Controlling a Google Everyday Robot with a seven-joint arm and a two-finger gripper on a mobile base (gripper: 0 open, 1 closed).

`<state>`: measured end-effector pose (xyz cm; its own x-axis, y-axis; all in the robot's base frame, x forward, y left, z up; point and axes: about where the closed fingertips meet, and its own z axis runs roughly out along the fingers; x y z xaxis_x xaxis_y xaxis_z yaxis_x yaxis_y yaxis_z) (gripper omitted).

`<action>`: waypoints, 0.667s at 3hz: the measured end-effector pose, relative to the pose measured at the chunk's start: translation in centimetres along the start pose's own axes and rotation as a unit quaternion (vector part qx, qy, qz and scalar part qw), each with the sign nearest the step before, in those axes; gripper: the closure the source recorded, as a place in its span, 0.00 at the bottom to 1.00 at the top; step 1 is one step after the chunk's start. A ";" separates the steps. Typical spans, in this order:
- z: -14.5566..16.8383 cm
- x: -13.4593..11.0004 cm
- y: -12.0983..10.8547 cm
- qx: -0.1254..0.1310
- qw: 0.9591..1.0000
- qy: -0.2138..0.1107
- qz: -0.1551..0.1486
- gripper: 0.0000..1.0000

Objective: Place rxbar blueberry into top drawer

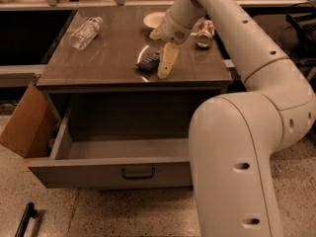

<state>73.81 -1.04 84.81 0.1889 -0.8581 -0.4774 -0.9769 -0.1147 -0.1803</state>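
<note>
The robot's pale arm (247,132) fills the view from 2 o'clock round to 5 o'clock. Its bulky lower segment (237,181) rises from 5 o'clock and bends at an elbow (284,95) near 3 o'clock. From there a slimmer link (237,21) climbs toward 12 o'clock. The wrist (177,24) turns down and leftward at 12 o'clock. The gripper (166,62) hangs below it, just above centre, pointing toward 6 o'clock with a slight tilt.
</note>
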 end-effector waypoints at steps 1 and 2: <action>0.5 0.9 -0.1 -0.006 1.000 -0.001 0.014 0.00; 1.2 1.5 0.0 -0.015 1.000 -0.002 0.024 0.00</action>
<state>74.25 -1.68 83.05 0.1420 -0.8612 -0.4881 -0.9874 -0.0886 -0.1308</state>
